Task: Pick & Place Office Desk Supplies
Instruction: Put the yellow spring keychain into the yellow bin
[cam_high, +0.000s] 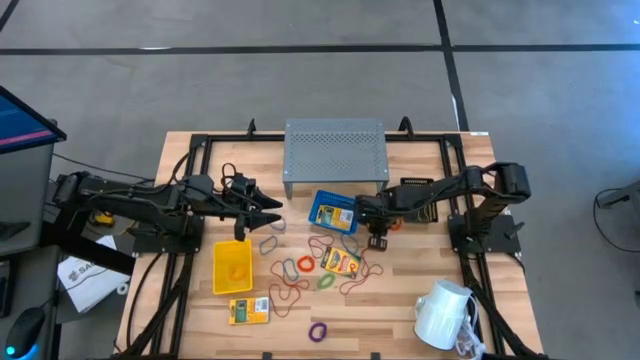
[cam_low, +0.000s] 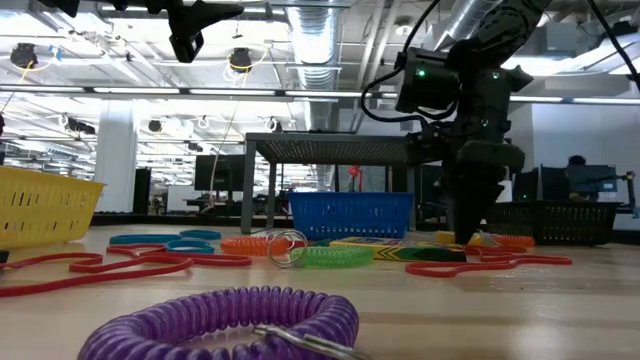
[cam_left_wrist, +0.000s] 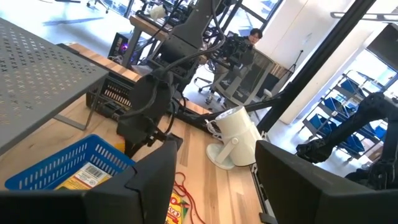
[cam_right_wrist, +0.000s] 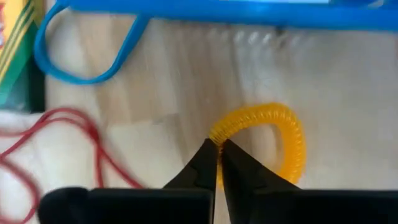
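Thin loops in red, orange, green and blue lie scattered on the wooden table around a yellow packet (cam_high: 341, 262). A purple coiled loop (cam_high: 318, 331) lies near the front edge. The blue bin (cam_high: 335, 212) stands in front of the riser and the yellow bin (cam_high: 232, 268) at the left. My right gripper (cam_right_wrist: 219, 148) points down beside the blue bin, shut on a yellow-orange coiled loop (cam_right_wrist: 280, 140). My left gripper (cam_high: 270, 215) hovers level and open, left of the blue bin, holding nothing. My right gripper pinches the yellow-orange loop's coil (cam_right_wrist: 217, 134) between its two fingertips, at one side of the ring. The fingers come from above, pointing down, and lie across the coil. The rest of the loop lies flat on the table.
A grey perforated riser (cam_high: 335, 155) stands at the back centre. A white mug (cam_high: 445, 315) lies at the front right. A second yellow packet (cam_high: 249, 310) lies at the front left. A blue loop (cam_right_wrist: 81, 56) and red loops (cam_right_wrist: 56, 143) lie close to the right gripper.
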